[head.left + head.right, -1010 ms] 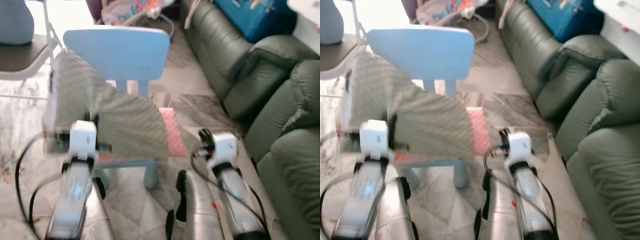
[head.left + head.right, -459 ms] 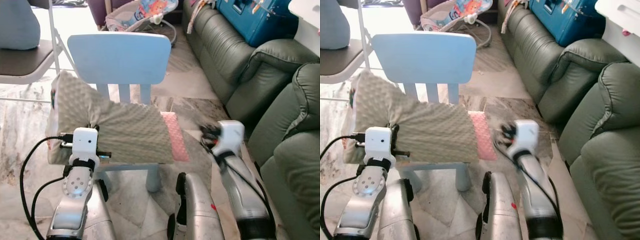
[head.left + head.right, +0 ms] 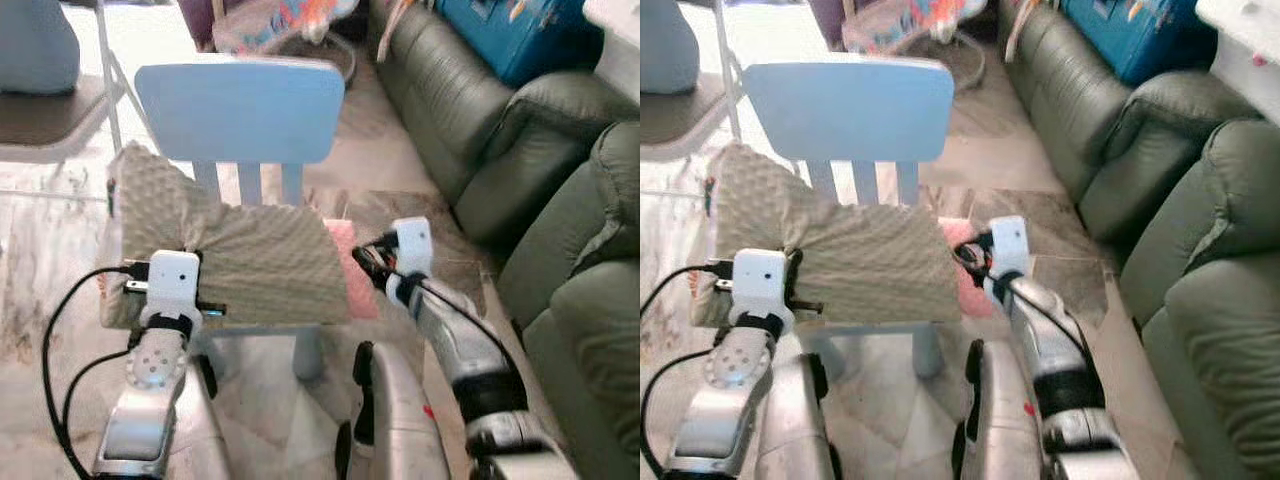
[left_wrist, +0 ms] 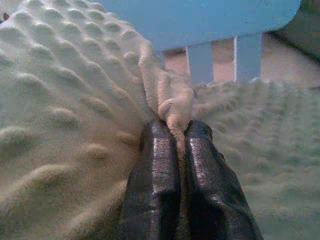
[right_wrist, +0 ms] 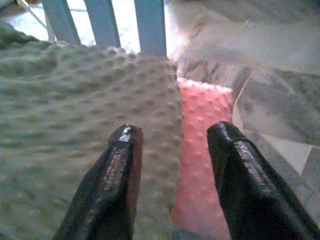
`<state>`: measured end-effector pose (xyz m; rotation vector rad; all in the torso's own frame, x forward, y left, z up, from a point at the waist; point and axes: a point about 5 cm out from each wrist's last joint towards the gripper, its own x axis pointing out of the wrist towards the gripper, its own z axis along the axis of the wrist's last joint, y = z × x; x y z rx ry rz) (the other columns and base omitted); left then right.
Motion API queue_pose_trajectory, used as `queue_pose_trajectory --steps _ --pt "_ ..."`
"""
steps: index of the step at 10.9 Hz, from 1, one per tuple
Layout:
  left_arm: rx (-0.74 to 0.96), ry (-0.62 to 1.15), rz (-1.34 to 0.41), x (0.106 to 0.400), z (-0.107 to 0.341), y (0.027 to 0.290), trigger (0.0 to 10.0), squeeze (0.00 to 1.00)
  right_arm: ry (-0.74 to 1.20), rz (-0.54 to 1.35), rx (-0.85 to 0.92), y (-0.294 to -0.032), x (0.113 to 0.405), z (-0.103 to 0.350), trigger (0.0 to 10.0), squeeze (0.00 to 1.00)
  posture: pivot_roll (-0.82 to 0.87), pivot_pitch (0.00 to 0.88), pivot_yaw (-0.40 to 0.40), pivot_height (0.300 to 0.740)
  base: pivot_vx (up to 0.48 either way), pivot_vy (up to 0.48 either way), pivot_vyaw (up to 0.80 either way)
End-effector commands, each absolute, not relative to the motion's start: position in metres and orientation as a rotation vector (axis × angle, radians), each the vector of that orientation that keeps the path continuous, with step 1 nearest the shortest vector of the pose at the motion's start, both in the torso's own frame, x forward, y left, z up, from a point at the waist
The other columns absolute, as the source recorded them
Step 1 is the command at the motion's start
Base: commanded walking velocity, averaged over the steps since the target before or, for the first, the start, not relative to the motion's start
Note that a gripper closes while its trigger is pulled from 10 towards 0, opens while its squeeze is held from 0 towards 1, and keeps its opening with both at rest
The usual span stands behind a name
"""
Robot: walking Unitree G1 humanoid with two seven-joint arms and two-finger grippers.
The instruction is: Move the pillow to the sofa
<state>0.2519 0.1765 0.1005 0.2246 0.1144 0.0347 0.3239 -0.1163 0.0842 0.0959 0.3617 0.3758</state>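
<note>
At the upper left of the head views a folding chair (image 3: 45, 110) is cut off by the frame edge, with a grey-blue shape on its seat that is too cropped to name. Just right of it stands a light blue chair (image 3: 240, 108), and the pillow (image 3: 225, 255) lies across its seat, a dimpled grey-green cover with something pink showing from under its right end; the seat itself is almost wholly hidden under it. The left hand (image 4: 172, 145) sits at the pillow's lower left, its fingers hidden behind the white wrist block in the head views. The left wrist view shows them pressed together, pinching a bunched fold of the cover. At centre right, the right hand (image 5: 172, 150) is at the pink thing; the head views are blurred there, but the right wrist view shows its fingers (image 5: 117, 170) spread wide, over the place where green meets pink, not gripping anything. The dark green sofa (image 3: 560, 200) fills the right side, cut off at the edge, with a blue box (image 3: 515, 35) on it at the upper right.
</note>
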Motion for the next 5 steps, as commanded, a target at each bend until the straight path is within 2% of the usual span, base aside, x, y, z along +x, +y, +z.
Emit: queue_pose_trajectory --steps 1,5 --pt "0.228 0.126 0.025 0.252 0.103 0.176 10.0 0.0 0.39 0.358 0.091 -0.12 0.327 0.08 10.0 1.0 0.0 0.203 -0.083 0.525 0.0 0.0 0.0" --pt "0.286 0.231 -0.019 0.234 0.103 0.19 10.0 0.0 0.442 0.408 0.149 -0.103 0.334 0.07 10.0 1.0 0.0 0.369 -0.067 0.525 0.0 0.0 0.0"
